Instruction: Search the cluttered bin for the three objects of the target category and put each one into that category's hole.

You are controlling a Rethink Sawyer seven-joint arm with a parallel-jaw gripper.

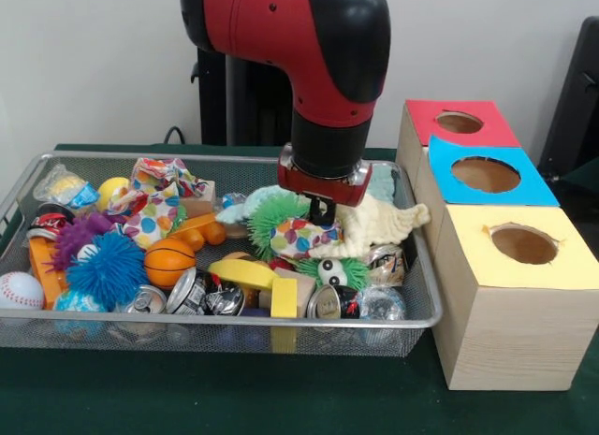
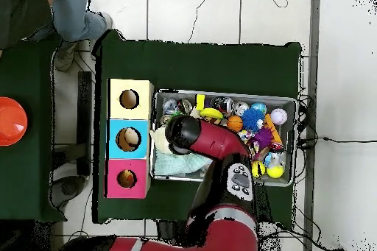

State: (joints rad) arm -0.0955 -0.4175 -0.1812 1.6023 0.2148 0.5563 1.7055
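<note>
Three holes top the wooden box (image 1: pixel 510 304) beside the bin's (image 1: pixel 187 332) right edge: red (image 1: pixel 459 123), blue (image 1: pixel 485 174) and yellow (image 1: pixel 524 243), all unobstructed. The bin is packed rim to rim, leaving little free room: cans (image 1: pixel 332 302) and a yellow block (image 1: pixel 284 297) along the front edge, basketball (image 1: pixel 169 260) and blue spiky ball (image 1: pixel 106 268) left. The gripper (image 1: pixel 321 213) presses into a spotted cloth (image 1: pixel 299 237) mid-bin; whether its fingers grip anything cannot be told.

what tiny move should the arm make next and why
Probably a short lift. The gripper is at the colourful patterned cloth toy in the wire bin, and whether it holds anything cannot be told. If it does, lifting a little should bring the toy up with it.
</note>
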